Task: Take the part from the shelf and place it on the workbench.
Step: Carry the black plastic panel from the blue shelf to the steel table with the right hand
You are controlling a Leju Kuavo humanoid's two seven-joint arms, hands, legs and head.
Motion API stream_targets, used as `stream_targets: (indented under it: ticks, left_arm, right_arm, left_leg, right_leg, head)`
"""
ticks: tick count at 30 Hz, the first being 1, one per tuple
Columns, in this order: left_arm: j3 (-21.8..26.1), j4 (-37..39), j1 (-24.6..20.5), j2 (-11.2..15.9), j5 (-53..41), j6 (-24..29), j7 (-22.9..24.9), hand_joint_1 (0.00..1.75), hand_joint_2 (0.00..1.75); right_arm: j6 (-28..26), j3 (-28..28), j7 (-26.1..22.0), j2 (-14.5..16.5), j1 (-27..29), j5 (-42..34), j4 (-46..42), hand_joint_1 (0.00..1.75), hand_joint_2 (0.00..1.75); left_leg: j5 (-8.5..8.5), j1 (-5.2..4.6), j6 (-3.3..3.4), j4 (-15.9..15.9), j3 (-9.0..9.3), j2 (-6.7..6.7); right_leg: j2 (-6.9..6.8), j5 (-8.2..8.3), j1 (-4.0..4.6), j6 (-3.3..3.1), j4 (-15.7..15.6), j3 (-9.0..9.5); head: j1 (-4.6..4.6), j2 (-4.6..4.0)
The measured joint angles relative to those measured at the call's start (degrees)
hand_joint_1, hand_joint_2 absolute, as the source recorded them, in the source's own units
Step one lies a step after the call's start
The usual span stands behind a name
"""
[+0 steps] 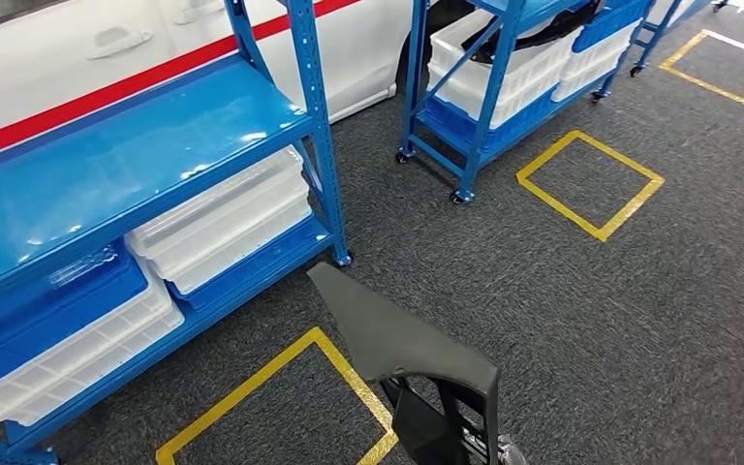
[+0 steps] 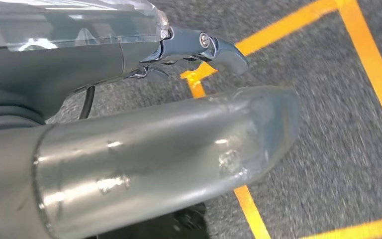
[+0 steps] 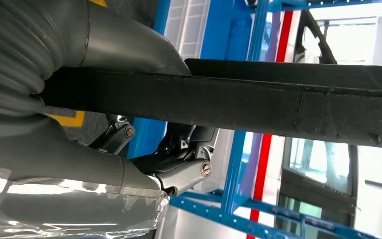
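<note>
The part [image 1: 387, 334] is a flat black panel with a pointed end. It is carried low in the head view, above the grey carpet and in front of the blue shelf [image 1: 155, 145]. In the right wrist view my right hand [image 3: 144, 159] grips the part [image 3: 278, 99], with the thick thumb [image 3: 124, 45] on one side of its edge and the dark fingers [image 3: 184, 149] on the other. My left hand [image 2: 169, 124] hangs over the carpet with nothing in it, its thumb and one finger [image 2: 219, 50] stretched apart.
White bins [image 1: 223, 218] and a blue bin [image 1: 48, 310] fill the shelf's lower levels. A second wheeled blue shelf [image 1: 484, 107] stands further back. Yellow tape squares [image 1: 589, 184] mark the carpet. A white car with a red stripe [image 1: 107, 58] is behind the shelf.
</note>
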Motion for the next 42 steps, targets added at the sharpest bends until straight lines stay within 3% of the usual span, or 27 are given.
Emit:
stream_targets:
  ticks: [2,3,5,7,9,11,12,13,15,17,18,20,22,24,26,27,28,29,31,33,35,36,38,40,42]
  left_arm:
    - [0.0,0.0,0.0,0.0,0.0,0.0,0.0,0.0,0.0]
    - [0.0,0.0,-0.1,0.1,0.0,0.0,0.0,0.0,0.0]
    - [-0.1,0.0,-0.2,0.0,0.0,0.0,0.0,0.0,0.0]
    - [-0.2,0.0,-0.3,0.0,-0.2,0.0,0.0,0.0,0.0]
    - [-0.4,0.0,-0.1,0.0,-0.4,0.1,0.1,0.0,0.0]
    - [-0.4,0.0,0.1,0.0,-0.6,0.1,0.1,0.0,0.0]
    - [-0.4,0.0,0.1,0.1,-0.7,0.1,0.1,0.0,0.0]
    - [-0.4,0.0,0.1,0.1,-0.8,0.1,0.1,0.0,0.0]
    - [-0.6,0.0,-0.1,0.1,-1.0,0.0,0.1,0.0,0.0]
    - [-0.8,0.0,-0.2,0.1,-1.0,-0.1,-0.1,0.0,0.0]
    - [-0.9,0.0,-0.3,0.0,-1.0,-0.1,-0.2,0.0,0.0]
    - [-1.1,0.0,-0.4,0.0,-1.1,0.0,-0.4,0.0,0.0]
    - [-1.3,0.0,-0.5,0.0,-1.2,0.1,-0.4,0.0,0.0]
    - [-1.3,0.0,-0.4,0.0,-1.2,0.1,-0.4,0.0,0.0]
    - [-1.3,0.0,-0.1,0.0,-1.3,0.1,-0.4,0.0,0.0]
    - [-1.3,0.0,0.0,0.0,-1.3,0.1,-0.4,0.0,0.0]
    - [-1.3,0.0,0.0,0.0,-1.3,0.1,-0.4,0.0,0.0]
    - [-1.3,0.0,0.0,0.0,-1.3,0.1,-0.4,0.0,0.0]
    - [-1.3,0.0,0.0,0.1,-1.3,0.1,-0.4,0.0,0.0]
    - [-1.3,0.0,0.0,0.1,-1.3,0.1,-0.3,0.0,0.0]
    - [-1.3,0.0,-0.1,0.1,-1.4,0.1,-0.2,0.0,0.0]
    - [-1.3,0.0,-0.2,0.0,-1.4,0.1,-0.2,0.0,0.0]
    - [-1.3,0.0,-0.2,0.0,-1.4,0.1,-0.3,0.0,0.0]
    - [-1.3,0.0,-0.1,0.1,-1.4,0.1,-0.3,0.0,0.0]
    - [-1.3,0.0,0.0,0.1,-1.4,0.1,-0.3,0.0,0.0]
  right_arm:
    - [0.0,0.0,0.0,0.0,0.0,0.0,-0.2,1.75,1.75]
    - [0.0,0.0,0.0,0.0,0.0,0.0,-0.2,1.75,1.75]
    - [0.0,0.0,0.0,0.0,0.3,0.0,-0.4,1.75,1.75]
    - [-0.1,-0.1,0.0,0.1,0.6,0.0,-0.5,1.75,1.75]
    - [-0.3,-0.3,0.0,0.1,0.6,0.1,-0.6,1.75,1.75]
    - [-0.7,-0.3,0.0,0.1,0.7,0.1,-0.6,1.75,1.75]
    - [-0.8,-0.4,0.0,0.1,0.7,0.1,-0.6,1.75,1.75]
    - [-0.9,-0.5,0.0,0.1,0.8,0.1,-0.6,1.75,1.75]
    - [-1.0,-0.6,0.0,0.1,0.8,0.0,-0.7,1.75,1.75]
    - [-1.0,-0.6,0.1,0.1,0.8,-0.1,-0.9,1.75,1.75]
    - [-1.0,-0.6,0.2,0.1,0.8,-0.2,-1.0,1.75,1.75]
    - [-1.0,-0.8,0.3,0.2,1.0,-0.3,-1.1,1.75,1.75]
    - [-1.1,-0.9,0.3,0.2,1.1,-0.4,-1.3,1.75,1.75]
    - [-1.1,-0.9,0.3,0.1,1.0,-0.5,-1.4,1.75,1.75]
    - [-1.1,-1.0,0.3,0.1,1.0,-0.5,-1.4,1.75,1.75]
    - [-1.1,-1.0,0.3,0.1,1.0,-0.6,-1.4,1.75,1.75]
    - [-1.0,-1.0,0.4,0.1,1.1,-0.6,-1.4,1.75,1.75]
    - [-1.0,-1.0,0.4,0.1,1.1,-0.6,-1.4,1.75,1.75]
    - [-1.0,-1.0,0.4,0.1,1.0,-0.6,-1.4,1.75,1.75]
    - [-1.0,-1.0,0.5,0.1,1.0,-0.6,-1.5,1.75,1.75]
    - [-0.9,-1.0,0.7,0.2,1.0,-0.6,-1.6,1.75,1.75]
    - [-0.9,-1.0,0.8,0.3,1.1,-0.6,-1.6,1.75,1.75]
    - [-0.8,-1.1,0.9,0.4,1.1,-0.5,-1.6,1.75,1.75]
    - [-0.7,-1.1,1.0,0.5,0.9,-0.4,-1.6,1.75,1.75]
    - [-0.7,-1.1,1.1,0.5,0.8,-0.3,-1.6,1.75,1.75]
  left_leg:
    - [1.58,-0.08,0.55,-5.1,2.02,-2.35]
    - [1.43,-0.19,0.71,-5.7,2.2,-2.62]
    - [1.9,-0.24,1.19,-6.4,2.39,-1.28]
    - [2.7,-0.12,1.99,-7.4,2.63,0.32]
    - [3.06,-0.31,2.48,-7.8,2.51,2.12]
    - [3.03,-0.62,2.61,-7.6,2.24,4.06]
    - [2.97,-0.71,2.61,-7.5,2.15,4.99]
    - [2.88,-0.75,2.57,-7.4,2.09,5.84]
    - [2.51,-0.83,2.26,-7.1,2.17,7.28]
    - [2.05,-1.09,1.68,-6.7,2.24,8.38]
    - [1.88,-1.2,1.37,-6.6,2.32,8.92]
    - [1.56,-1.21,0.82,-6.5,2.61,9.75]
    - [-0.1,-0.99,0.13,-4.7,2.17,7.4]
    - [-3.92,-0.75,-0.4,1.5,-0.36,3.71]
    - [-6.9,-0.67,-0.55,8.7,-3.57,2.65]
    - [-6.79,-0.65,-0.55,10.1,-4.25,2.6]
    - [-5.53,-0.6,-0.5,9.3,-3.98,2.49]
    - [-3.37,-0.53,-0.41,6.4,-2.73,2.14]
    - [0.44,-0.31,-0.1,-1.3,0.56,-0.36]
    - [1.45,-0.26,0.26,-5.4,2.04,-2.34]
    - [1.53,-0.33,0.83,-5.9,2.14,-1.57]
    - [1.82,-0.29,1.26,-6.2,2.21,-0.79]
    - [2.38,-0.2,2.13,-6.8,2.26,0.88]
    - [2.51,-0.52,2.51,-6.9,2.14,2.59]
    - [2.45,-0.81,2.64,-6.9,2.01,4.42]
  right_leg:
    - [1.43,0.36,-0.11,0.59,0.1,-0.36]
    - [2.12,0.63,-0.23,1.02,0.0,-0.63]
    - [2.87,1.11,-0.43,1.83,-0.3,-1.08]
    - [0.04,-0.16,-0.19,2.05,1.4,-2.11]
    - [-3.73,-3.94,-0.07,2.02,7.5,-4.92]
    - [-4.76,-6.69,-0.23,2.26,13.9,-7.64]
    - [-4.94,-6.57,-0.29,2.35,14.8,-7.74]
    - [-5.19,-5.42,-0.32,2.39,13.3,-6.61]
    - [-7.21,-2.5,-0.19,2.15,5.9,-2.07]
    - [-9.01,-1.3,0.27,1.49,0.5,0.98]
    - [-9.18,-1.43,0.51,1.15,-0.3,1.25]
    - [-7.73,-1.14,0.51,0.56,-0.4,1.07]
    - [-6.45,-0.75,0.19,-0.04,-0.8,0.98]
    - [-5.17,-0.46,0.03,-0.48,-0.9,0.78]
    - [-3.66,-0.35,0.1,-0.64,-0.8,0.5]
    - [-2.85,-0.33,0.13,-0.66,-0.7,0.43]
    - [-2.01,-0.33,0.13,-0.66,-0.6,0.41]
    - [-1.15,-0.33,0.11,-0.62,-0.5,0.45]
    - [0.44,-0.28,0.09,-0.29,-0.2,0.4]
    - [1.8,0.01,0.02,0.44,-0.1,-0.11]
    - [3.06,0.53,-0.09,1.33,-0.2,-0.67]
    - [2.59,0.47,-0.09,1.57,0.0,-0.95]
    - [-0.47,-1.55,0.08,1.76,2.9,-2.45]
    - [-3.71,-5.36,0.13,1.88,9.6,-5.48]
    - [-4.7,-7.1,-0.04,2.08,14.7,-7.58]
  head:
    - [-0.01,0.0]
    - [-0.01,0.0]
    - [0.0,0.0]
    - [0.01,0.0]
    - [0.02,0.0]
    - [0.02,0.0]
    - [0.01,0.0]
    - [0.01,0.0]
    - [0.01,0.0]
    - [0.0,0.0]
    - [-0.01,0.0]
    - [0.0,0.0]
    - [-0.01,0.0]
    - [-0.01,0.0]
    - [-0.01,0.0]
    - [-0.01,0.0]
    - [-0.01,0.0]
    - [-0.01,0.0]
    - [0.0,0.0]
    - [-0.01,0.0]
    - [0.0,0.0]
    - [0.0,0.0]
    - [0.01,0.0]
    - [0.02,0.0]
    - [0.01,0.0]
